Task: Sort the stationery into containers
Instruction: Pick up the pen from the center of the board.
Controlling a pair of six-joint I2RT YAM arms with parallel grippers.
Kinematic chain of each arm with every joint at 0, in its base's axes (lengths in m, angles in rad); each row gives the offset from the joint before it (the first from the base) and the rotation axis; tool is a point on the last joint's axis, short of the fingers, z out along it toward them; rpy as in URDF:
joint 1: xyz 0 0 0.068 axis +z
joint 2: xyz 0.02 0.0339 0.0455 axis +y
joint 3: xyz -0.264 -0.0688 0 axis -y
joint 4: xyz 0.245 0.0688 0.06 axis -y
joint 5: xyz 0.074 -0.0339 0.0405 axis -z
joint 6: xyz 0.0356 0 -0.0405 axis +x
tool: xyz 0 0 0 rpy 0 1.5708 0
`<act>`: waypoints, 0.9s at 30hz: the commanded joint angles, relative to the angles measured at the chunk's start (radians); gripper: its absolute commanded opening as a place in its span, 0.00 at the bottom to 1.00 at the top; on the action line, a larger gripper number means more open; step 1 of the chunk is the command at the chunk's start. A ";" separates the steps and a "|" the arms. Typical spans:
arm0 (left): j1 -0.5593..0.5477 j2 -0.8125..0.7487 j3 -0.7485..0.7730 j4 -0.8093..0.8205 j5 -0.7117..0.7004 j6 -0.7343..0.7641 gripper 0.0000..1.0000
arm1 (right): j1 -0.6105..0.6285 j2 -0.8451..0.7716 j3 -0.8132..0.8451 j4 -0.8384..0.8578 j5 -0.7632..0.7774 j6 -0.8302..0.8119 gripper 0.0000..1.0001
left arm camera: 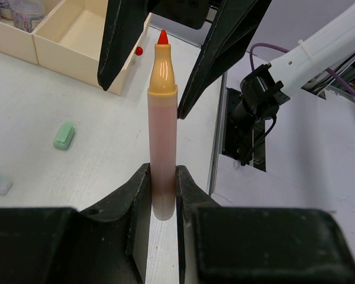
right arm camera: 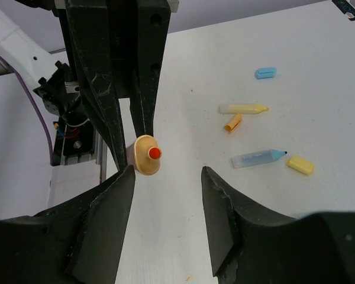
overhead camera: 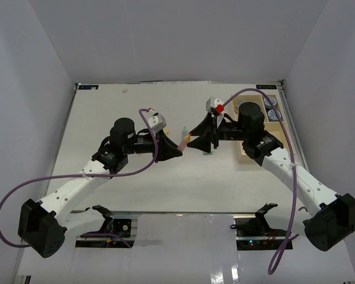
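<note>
Now we are pinching the uncapped orange marker (left arm camera: 162, 124) in our left pincer (left arm camera: 163, 192), its red tip reaching between our spread right pincer (right arm camera: 165, 177).

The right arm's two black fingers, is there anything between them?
Yes. In the right wrist view the uncapped orange marker points tip-first into the gap between the open right fingers. The left gripper holds it; the fingers haven't closed on it.

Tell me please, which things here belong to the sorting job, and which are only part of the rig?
Job: orange marker in left gripper; open right gripper; yellow marker; blue marker; green cap; wooden tray.

Not the job: purple cable; table.
</note>
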 commanded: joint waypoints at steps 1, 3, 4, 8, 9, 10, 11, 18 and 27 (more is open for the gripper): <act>0.008 -0.019 -0.005 0.017 0.049 0.005 0.04 | -0.004 0.000 0.058 0.014 -0.044 0.002 0.55; 0.010 -0.018 -0.006 0.024 0.056 -0.001 0.04 | -0.004 0.003 0.061 0.014 -0.049 0.003 0.54; 0.011 -0.016 -0.006 0.026 0.061 -0.004 0.04 | -0.004 0.004 0.063 0.014 -0.053 0.004 0.53; 0.011 -0.010 -0.009 0.036 0.070 -0.010 0.04 | -0.002 0.012 0.064 0.022 -0.075 0.011 0.53; 0.011 -0.007 -0.009 0.038 0.072 -0.013 0.04 | -0.004 0.015 0.066 0.023 -0.078 0.013 0.53; 0.013 -0.006 -0.009 0.040 0.073 -0.016 0.04 | -0.004 0.017 0.069 0.023 -0.083 0.014 0.53; 0.013 -0.004 -0.011 0.047 0.075 -0.018 0.04 | -0.002 0.021 0.071 0.023 -0.090 0.016 0.52; 0.013 -0.009 -0.021 0.061 0.081 -0.007 0.05 | -0.002 0.037 0.072 0.027 -0.129 0.019 0.50; 0.013 0.008 -0.023 0.064 0.087 0.004 0.06 | 0.008 0.038 0.084 0.059 -0.162 0.056 0.47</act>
